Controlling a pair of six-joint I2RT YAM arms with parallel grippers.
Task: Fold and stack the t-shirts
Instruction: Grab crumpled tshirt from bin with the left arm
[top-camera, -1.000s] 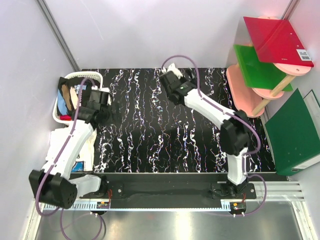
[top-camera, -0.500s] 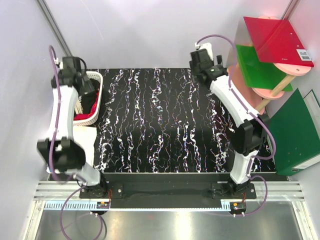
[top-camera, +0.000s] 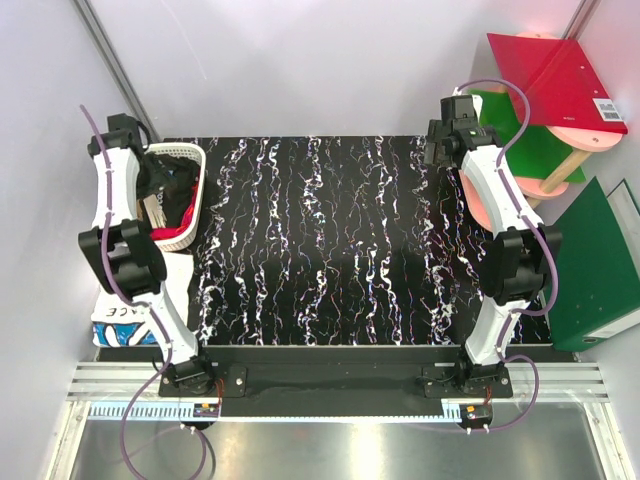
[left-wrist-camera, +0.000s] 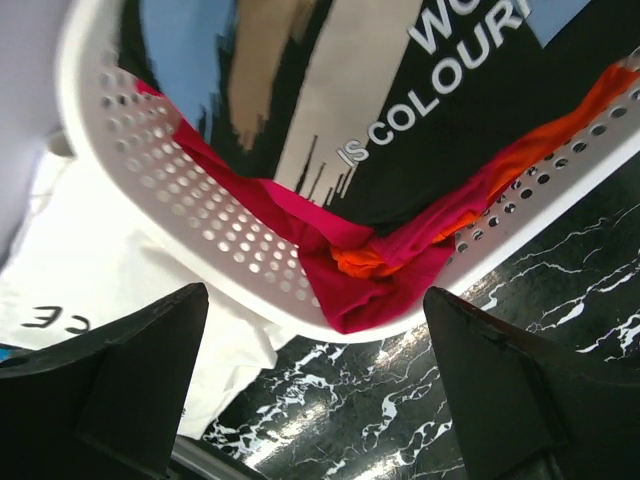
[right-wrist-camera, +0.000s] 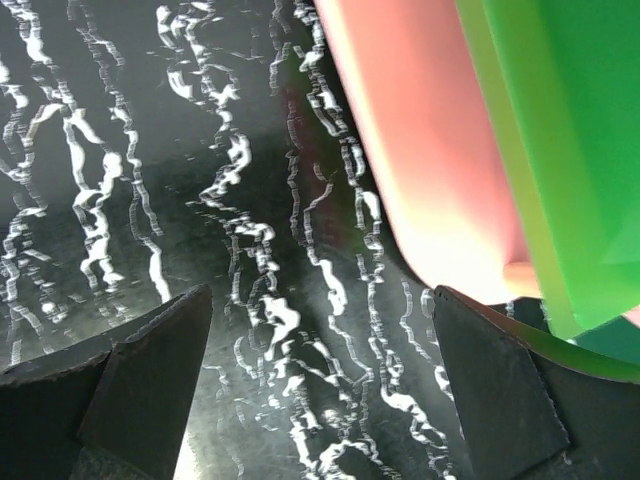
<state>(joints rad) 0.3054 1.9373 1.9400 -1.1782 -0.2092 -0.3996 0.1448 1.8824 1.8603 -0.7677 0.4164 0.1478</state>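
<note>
Pick-up step: left gripper (left-wrist-camera: 312, 395) hangs wide open, empty, over the basket (left-wrist-camera: 205, 245).
In it the black t-shirt (left-wrist-camera: 420, 120) tops the red ones (left-wrist-camera: 365, 280), at the worktop's (top-camera: 330, 240) far-left corner; right gripper (right-wrist-camera: 320, 395) gapes empty by the far-right corner. Next, I'd say: descend, pinch black cloth.

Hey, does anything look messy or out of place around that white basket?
Yes. The red t-shirts sit inside the basket, but a white t-shirt lies loose beside the basket, at the front-left corner of the table.
</note>
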